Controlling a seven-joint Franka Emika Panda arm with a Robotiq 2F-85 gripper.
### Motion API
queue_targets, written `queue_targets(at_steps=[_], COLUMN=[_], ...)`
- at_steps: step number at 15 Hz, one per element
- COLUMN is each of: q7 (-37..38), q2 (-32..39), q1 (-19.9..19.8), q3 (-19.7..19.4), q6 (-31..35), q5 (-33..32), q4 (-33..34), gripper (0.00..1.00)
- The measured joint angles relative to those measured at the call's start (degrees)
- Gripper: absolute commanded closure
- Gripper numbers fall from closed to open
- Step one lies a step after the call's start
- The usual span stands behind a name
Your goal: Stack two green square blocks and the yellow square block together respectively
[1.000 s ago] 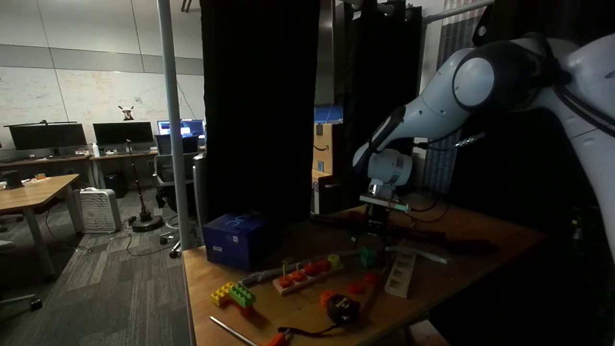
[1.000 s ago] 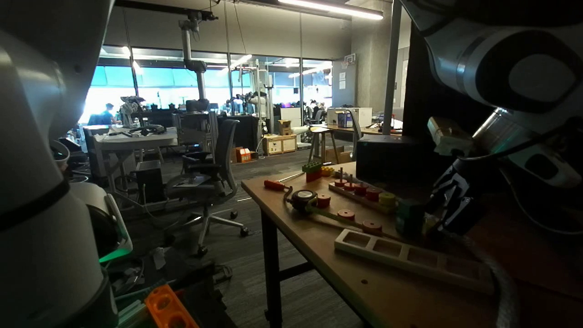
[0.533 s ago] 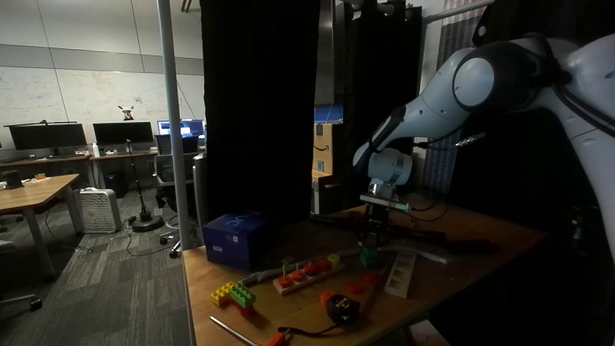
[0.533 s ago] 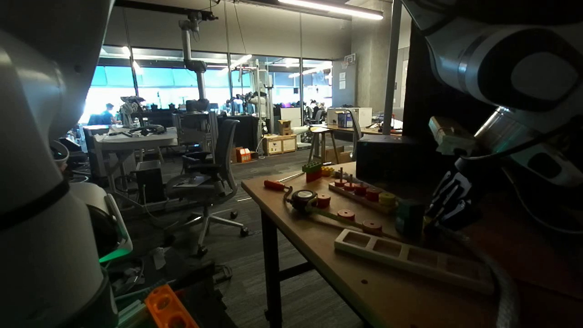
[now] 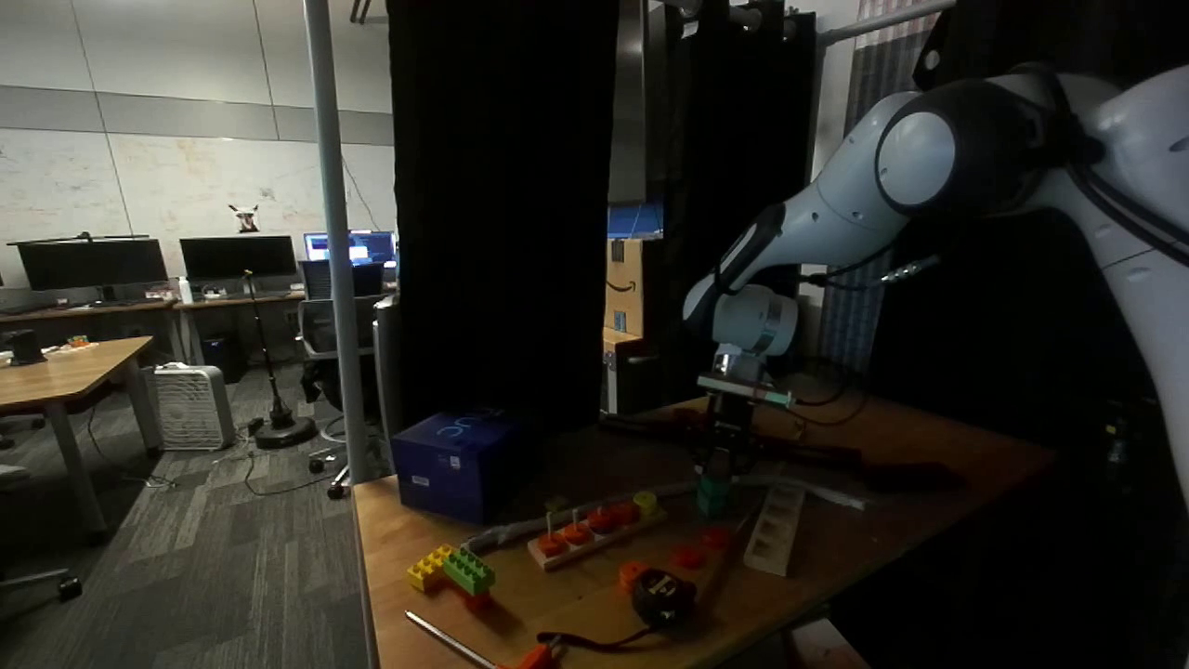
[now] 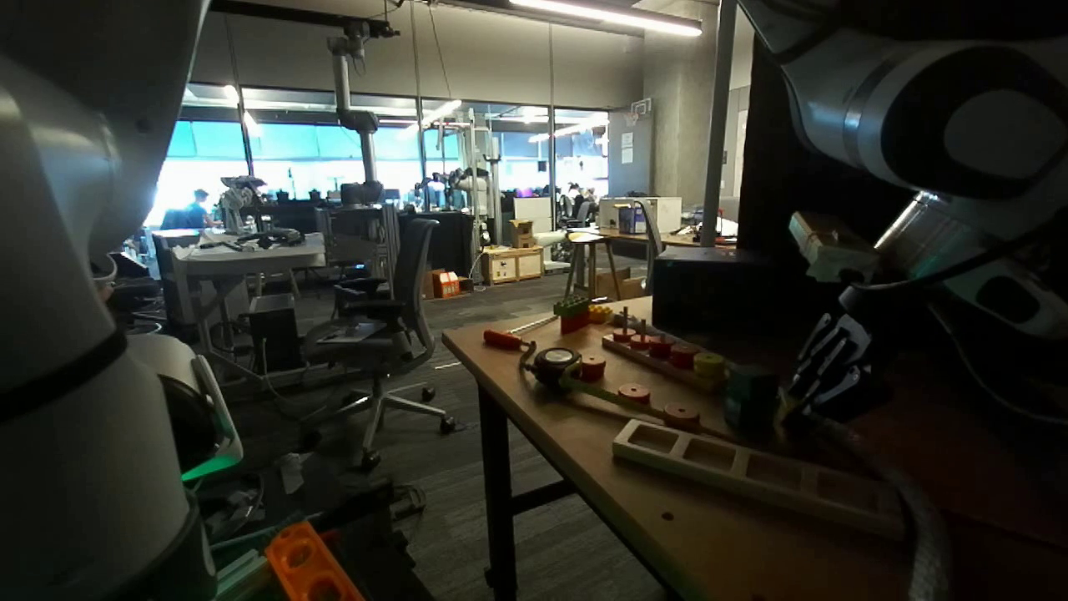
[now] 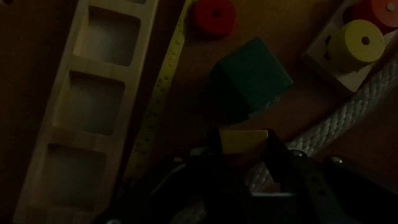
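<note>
Gripper pinches the yellow block, green blocks apparently stacked just beside, only yellow's placing to go!

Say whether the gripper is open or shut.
Shut on the yellow block: in the wrist view, the gripper has a dark fingertip against each side of it, with no gap visible.
</note>
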Motion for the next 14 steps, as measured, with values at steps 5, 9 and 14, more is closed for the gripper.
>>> queue_targets(at_steps=[5,9,14], q7=[0.01,0.04,0.18], q2=[-0.16,-0.55,-1.98], q1=[0.0,0.02,0.72], q3=[-0.38,-0.47,-0.47], q6=[0.0,0.0,0.02], q5=[-2.54,-4.09,-6.03], q4=[0.81,1.37,1.38], gripper=[0.84,0.84,0.85])
